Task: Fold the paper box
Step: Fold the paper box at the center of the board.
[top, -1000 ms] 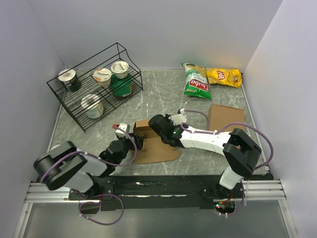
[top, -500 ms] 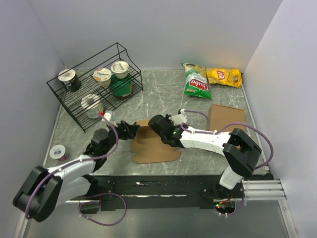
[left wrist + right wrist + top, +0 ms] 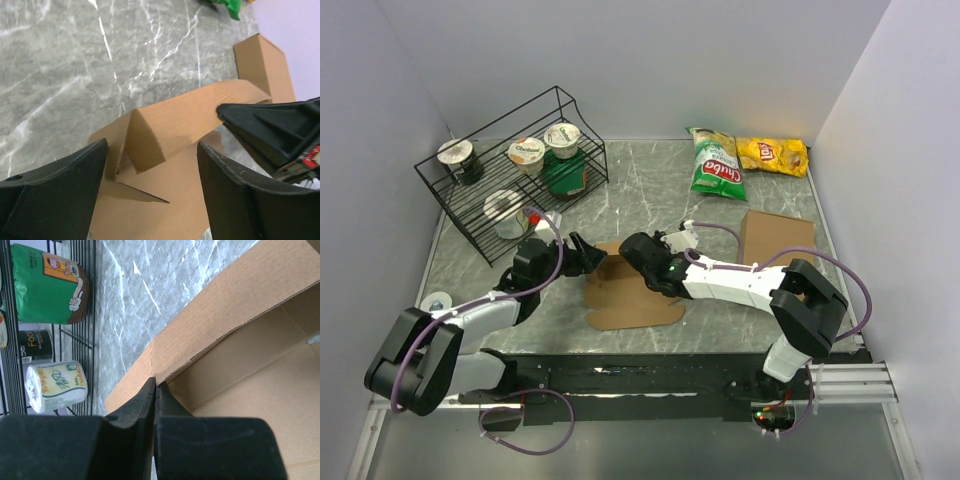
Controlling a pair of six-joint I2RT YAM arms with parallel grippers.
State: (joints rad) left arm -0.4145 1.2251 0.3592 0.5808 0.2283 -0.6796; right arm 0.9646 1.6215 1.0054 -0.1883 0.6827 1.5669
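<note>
Looking down from above, my left pincer (image 3: pixel 588 258) gapes at the raised wall of the paper box (image 3: pixel 635 300), with my right pincer (image 3: pixel 632 250) just beyond it. Left wrist: my fingers (image 3: pixel 60 185) are spread, the folded corner between them. Right wrist: the tips are pinched on the wall's rim. The card looks thin, light and springy, so I'd nip flaps near their creases.

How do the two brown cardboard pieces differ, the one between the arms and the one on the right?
The paper box has notched edges and one wall raised; the cardboard block is a plain closed box with some height. The right gripper pinches the box; the block lies untouched. Both are brown cardboard.
</note>
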